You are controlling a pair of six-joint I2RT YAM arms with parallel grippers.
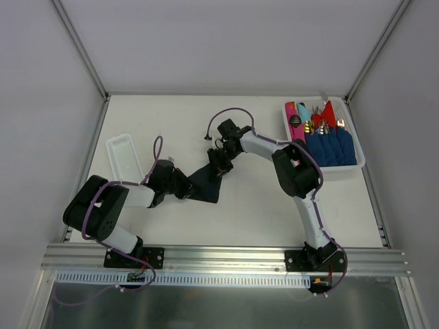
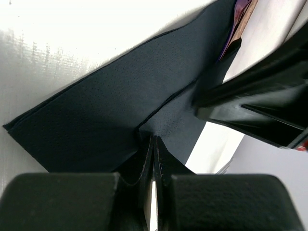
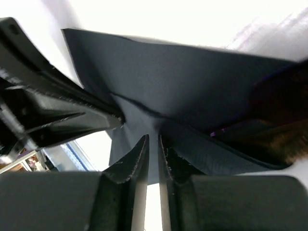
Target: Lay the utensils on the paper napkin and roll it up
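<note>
The paper napkin (image 1: 204, 184) is a near-black sheet lying mid-table between both grippers, partly folded over. My left gripper (image 1: 184, 189) is shut on its near edge, and the pinch shows in the left wrist view (image 2: 154, 140) with the napkin (image 2: 110, 115) spreading away from it. My right gripper (image 1: 219, 164) holds the opposite edge; its jaws (image 3: 153, 142) are closed to a slim gap with the napkin (image 3: 192, 82) between the tips. A blurred brownish, purple-edged object (image 3: 276, 130) lies on the napkin's far part. Utensils (image 1: 322, 125) stand in the bin at back right.
A white bin (image 1: 353, 166) at back right holds blue rolled napkins (image 1: 329, 149), red and pink ones and several gold and silver utensils. A clear plastic tray (image 1: 125, 155) lies at the left, beside the left arm. Side walls enclose the table.
</note>
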